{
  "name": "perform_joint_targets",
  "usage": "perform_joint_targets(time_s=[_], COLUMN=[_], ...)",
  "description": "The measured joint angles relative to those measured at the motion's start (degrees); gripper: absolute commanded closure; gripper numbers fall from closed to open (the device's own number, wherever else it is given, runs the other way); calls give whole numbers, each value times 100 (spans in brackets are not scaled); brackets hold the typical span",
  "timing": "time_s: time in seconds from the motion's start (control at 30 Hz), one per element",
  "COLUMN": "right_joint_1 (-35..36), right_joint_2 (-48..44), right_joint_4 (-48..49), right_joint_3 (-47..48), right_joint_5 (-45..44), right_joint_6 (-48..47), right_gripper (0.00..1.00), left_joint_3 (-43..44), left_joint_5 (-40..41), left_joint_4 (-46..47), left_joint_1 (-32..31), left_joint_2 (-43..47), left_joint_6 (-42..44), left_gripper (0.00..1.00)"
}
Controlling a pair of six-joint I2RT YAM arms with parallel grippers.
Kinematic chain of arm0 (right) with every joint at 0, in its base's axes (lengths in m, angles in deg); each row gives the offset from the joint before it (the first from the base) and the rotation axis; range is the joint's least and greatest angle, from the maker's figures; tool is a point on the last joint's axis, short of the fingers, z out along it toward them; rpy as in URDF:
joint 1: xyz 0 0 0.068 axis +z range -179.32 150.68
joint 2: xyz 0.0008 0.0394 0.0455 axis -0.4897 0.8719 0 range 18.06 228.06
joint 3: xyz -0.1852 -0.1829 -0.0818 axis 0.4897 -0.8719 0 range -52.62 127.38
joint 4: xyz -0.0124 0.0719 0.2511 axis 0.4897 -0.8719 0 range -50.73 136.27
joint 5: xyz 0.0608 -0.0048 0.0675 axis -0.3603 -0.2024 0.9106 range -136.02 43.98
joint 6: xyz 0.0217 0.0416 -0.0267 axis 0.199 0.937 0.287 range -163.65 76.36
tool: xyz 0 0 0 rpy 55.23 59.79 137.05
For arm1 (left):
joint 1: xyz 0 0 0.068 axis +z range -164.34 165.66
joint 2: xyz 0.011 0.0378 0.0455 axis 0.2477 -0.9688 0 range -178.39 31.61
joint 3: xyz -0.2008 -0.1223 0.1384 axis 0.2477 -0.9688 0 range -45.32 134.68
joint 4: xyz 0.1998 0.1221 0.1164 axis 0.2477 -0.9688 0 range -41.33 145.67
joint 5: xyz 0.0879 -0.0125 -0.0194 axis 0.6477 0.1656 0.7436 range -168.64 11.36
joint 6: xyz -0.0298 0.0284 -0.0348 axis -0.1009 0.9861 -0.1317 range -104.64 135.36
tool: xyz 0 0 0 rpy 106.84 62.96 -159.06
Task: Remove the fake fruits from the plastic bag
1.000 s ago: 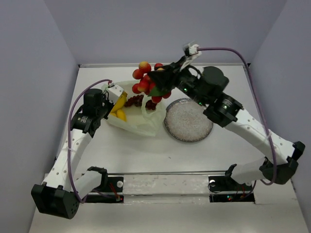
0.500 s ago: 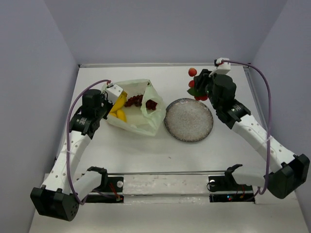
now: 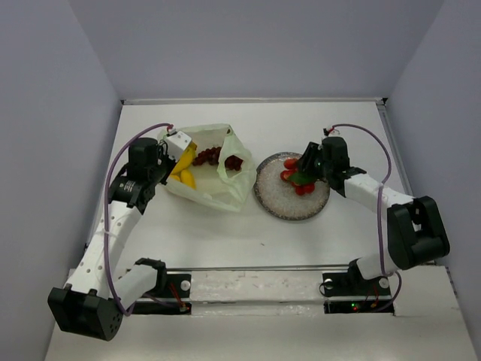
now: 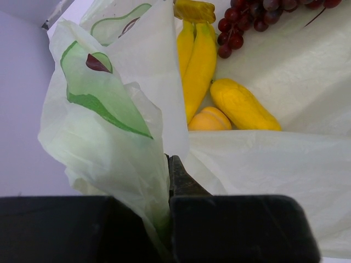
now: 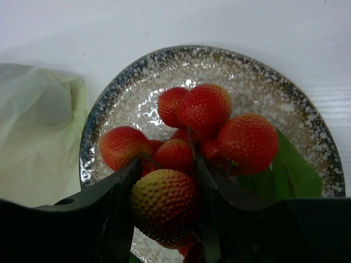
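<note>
**Step in hand:** release of the red cluster (image 5: 205, 109) onto the plate (image 5: 109, 104).

The right hand (image 5: 164, 192) is closed on one bumpy fruit of the cluster, with a finger on each side, low over the plate. Whether the cluster rests fully on the plate cannot be told.

- The cluster should be lowered until its weight is carried by the plate. Only then should the fingers be parted, since the rounded fruits are likely to roll toward the shallow rim.
- The hand should be withdrawn straight up, so that the leaf (image 5: 296, 170) is not snagged.

The left hand (image 4: 170, 170) is clamped on a fold of the bag (image 3: 218, 192) at its left rim, and the mouth is held open by it. A firm grip without pulling is advised. The film is thin, crinkly and translucent, and is judged easy to tear.

**Contents of the bag, which lies on the tabletop (image 3: 225, 233):**
- the grapes (image 4: 241, 22), dark red and glossy
- two curved bananas (image 4: 200, 60)
- a smooth oblong yellow fruit (image 4: 241, 104)
- a small orange fruit (image 4: 211, 118)

The plate is round and speckled grey, with a darker rim.
</note>
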Motion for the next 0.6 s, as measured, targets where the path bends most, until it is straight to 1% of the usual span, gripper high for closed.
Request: perform_joint_targets(time_s=[0.03, 0.07, 0.1, 0.13, 0.17, 0.27, 0.37, 0.43, 0.5, 0.6], right_joint_1=[0, 0, 0, 0, 0, 26, 243, 527, 798, 1349], right_joint_2=[39, 61, 70, 72, 72, -26, -466, -859, -1113, -1320], right_joint_4=[55, 66, 57, 15, -7, -146, -590, -1032, -1276, -1556], right_joint_3=[-94, -157, -190, -205, -208, -208, -136, 160, 614, 1515], right_joint_5=[66, 105, 125, 136, 140, 136, -61, -260, -490, -911], right_joint_6=[28, 39, 44, 31, 15, -142, -417, -664, -848, -1187], right_gripper=[61, 37, 26, 9, 0, 0, 0, 0, 0, 1], left_joint_3=[0, 0, 0, 0, 2, 0, 0, 0, 0, 0], left_joint_5=[0, -4, -7, -22, -44, -216, -413, -522, -667, -846], left_joint_4=[4, 9, 9, 11, 22, 31, 52, 79, 70, 52], left_joint_1=[0, 0, 0, 0, 0, 0, -2, -2, -4, -4], left_joint_2=[-4, -9, -9, -9, -7, 2, 52, 101, 177, 297], left_joint_6=[4, 4, 4, 7, 9, 20, 24, 24, 28, 74], left_gripper=[87, 87, 87, 87, 87, 87, 87, 87, 87, 87])
